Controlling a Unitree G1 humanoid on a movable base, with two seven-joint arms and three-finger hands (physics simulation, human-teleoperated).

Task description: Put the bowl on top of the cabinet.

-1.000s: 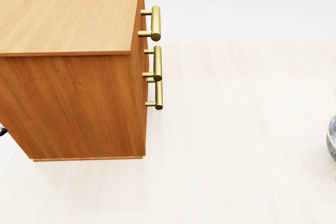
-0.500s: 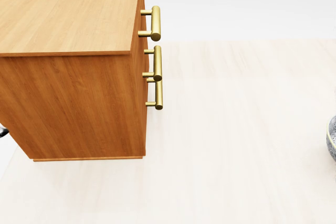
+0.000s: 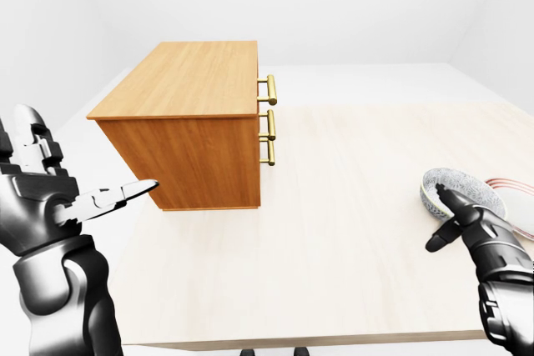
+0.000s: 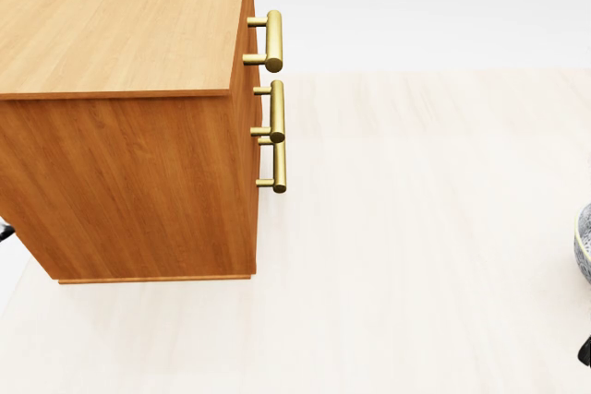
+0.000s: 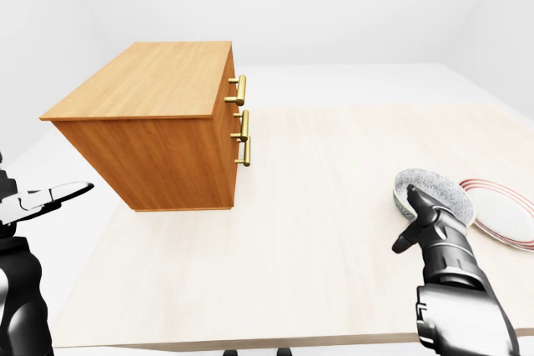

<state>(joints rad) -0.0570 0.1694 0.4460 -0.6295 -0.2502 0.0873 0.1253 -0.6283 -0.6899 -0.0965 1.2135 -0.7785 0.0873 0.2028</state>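
Bowl (image 5: 442, 186) sits just beyond, perhaps touching, right hand (image 5: 437, 235).

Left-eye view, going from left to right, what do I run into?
Left robot hand → cabinet → brass drawer handles → bowl → plate. The right robot hand overlaps the bowl and plate, so it has no clear place.
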